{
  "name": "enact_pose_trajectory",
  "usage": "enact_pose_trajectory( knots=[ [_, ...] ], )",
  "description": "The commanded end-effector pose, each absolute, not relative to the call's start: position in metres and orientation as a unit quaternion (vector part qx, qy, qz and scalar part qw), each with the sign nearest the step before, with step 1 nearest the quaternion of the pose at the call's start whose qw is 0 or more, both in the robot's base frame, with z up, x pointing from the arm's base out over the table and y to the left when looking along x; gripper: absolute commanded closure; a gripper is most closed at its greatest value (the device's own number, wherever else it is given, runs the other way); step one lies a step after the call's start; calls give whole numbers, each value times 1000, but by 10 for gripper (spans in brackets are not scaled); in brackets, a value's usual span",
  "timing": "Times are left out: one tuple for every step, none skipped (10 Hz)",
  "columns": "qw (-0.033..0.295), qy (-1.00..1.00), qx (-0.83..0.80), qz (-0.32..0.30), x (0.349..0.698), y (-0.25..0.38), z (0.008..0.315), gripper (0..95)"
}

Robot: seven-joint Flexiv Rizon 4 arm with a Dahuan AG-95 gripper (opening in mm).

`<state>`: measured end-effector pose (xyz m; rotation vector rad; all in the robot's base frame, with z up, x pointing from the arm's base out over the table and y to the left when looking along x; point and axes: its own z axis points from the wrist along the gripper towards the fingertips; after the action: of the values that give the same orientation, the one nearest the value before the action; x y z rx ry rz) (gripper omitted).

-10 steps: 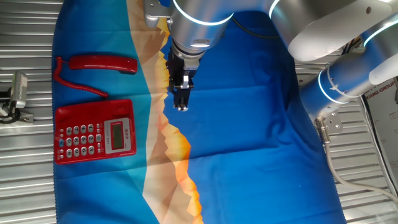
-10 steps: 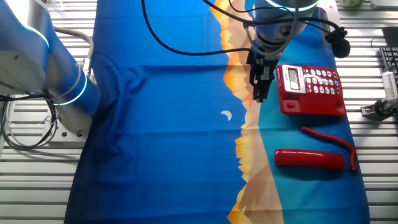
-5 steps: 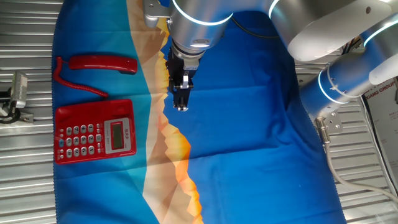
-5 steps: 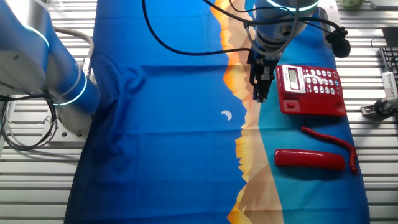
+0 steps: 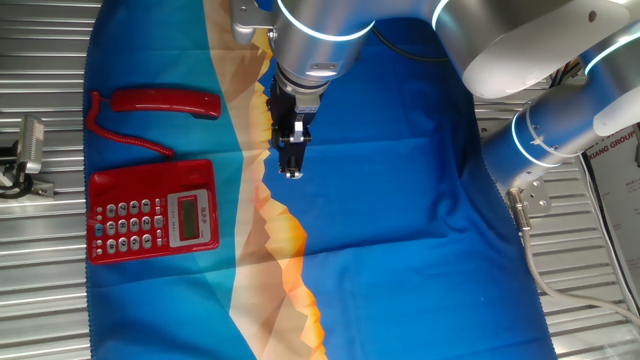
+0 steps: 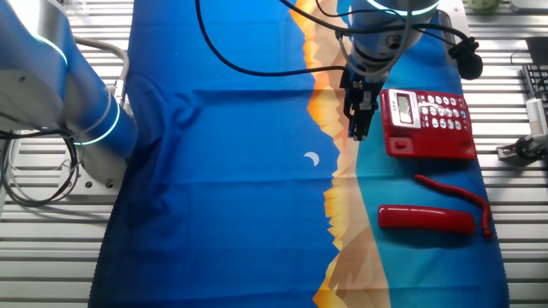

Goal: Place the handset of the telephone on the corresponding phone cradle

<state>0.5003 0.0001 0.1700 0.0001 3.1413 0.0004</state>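
red handset point(image 5: 165, 102) off phone cradle point(image 5: 152, 172); jaws look shut, empty; "xiang group" label.

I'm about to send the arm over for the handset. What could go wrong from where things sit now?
1. The handset lies flat on the cloth, apart from the base; a low grasp may pinch or drag fabric.
2. Its cord loops between handset and base, so lifting may tug the base or snag.
3. The gripper hangs empty beside the phone in both views, fingers apparently close together; it probably must open before descending.
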Motion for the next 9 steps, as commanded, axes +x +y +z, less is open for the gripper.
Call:
enact_pose_trajectory(
  knots=[
    [0,1000,0,0,500,0,170,0],
    [67,997,-20,34,500,0,170,950],
    [67,997,-18,41,500,0,170,950],
    [67,997,-18,41,500,0,170,950],
    [67,997,-18,39,500,0,171,950],
    [67,997,-19,40,500,-1,171,950],
    [67,997,-19,39,500,-1,171,950],
    [67,997,-19,40,500,-1,171,950],
    [67,997,-19,40,500,0,171,950]
  ],
)
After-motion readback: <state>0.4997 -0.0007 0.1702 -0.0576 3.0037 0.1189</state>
